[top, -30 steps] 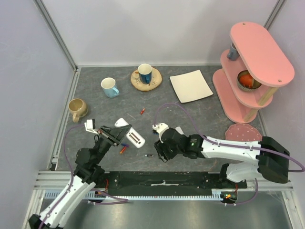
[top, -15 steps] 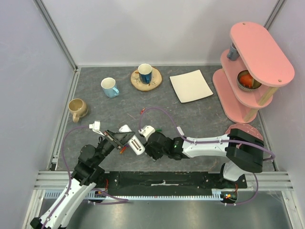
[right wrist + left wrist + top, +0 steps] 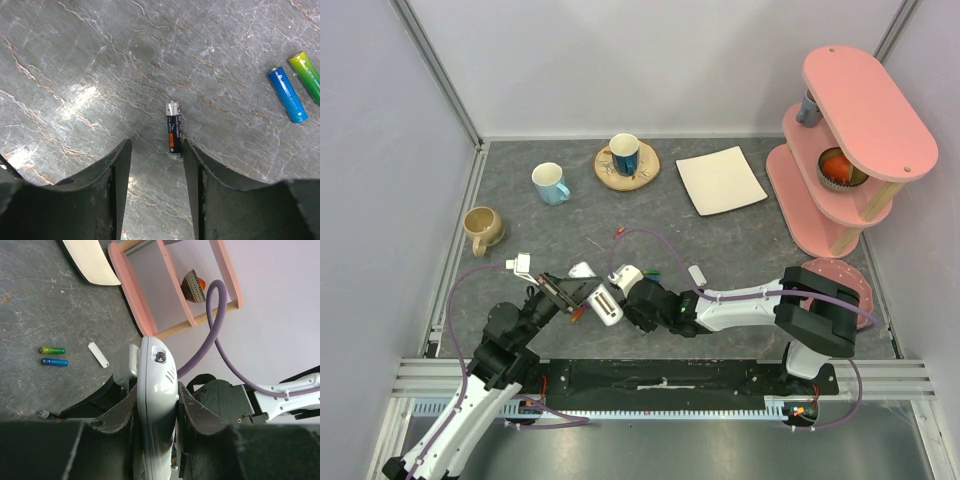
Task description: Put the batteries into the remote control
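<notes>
**A:** Grey marbled table (image 3: pixel 750 235) under both our arms. Where do we have the remote control (image 3: pixel 156 365)?

**B:** It is clamped in our left gripper (image 3: pixel 157 390), with both fingers pressed tight against its sides. Its long axis runs across the fingers. The rounded end, with a small round hole and a few slots, pokes out to one side of the fingertips.

**A:** And from above?

**B:** From above we see the bar lying slantwise. One end points far-left and the other near-right, close to our right gripper (image 3: pixel 155 145).

**A:** What is around the left hand?

**B:** Off to the left of its fingertips a green-yellow battery (image 3: pixel 52 350) and a blue battery (image 3: pixel 55 362) lie side by side on the table, crosswise to the remote. A small white strip (image 3: pixel 98 354) lies just beside them, nearer the hand.

**A:** And our right hand?

**B:** Its jaws stand moderately apart and grip nothing. A dark battery (image 3: pixel 173 129) with an orange band lies on the table, its long axis in line with the fingers. Its capped end points away from the hand and its near end sits just inside the tips, close beside the right-hand finger. We cannot tell whether they touch. The blue and green-yellow pair lie well off to that hand's right.
</notes>
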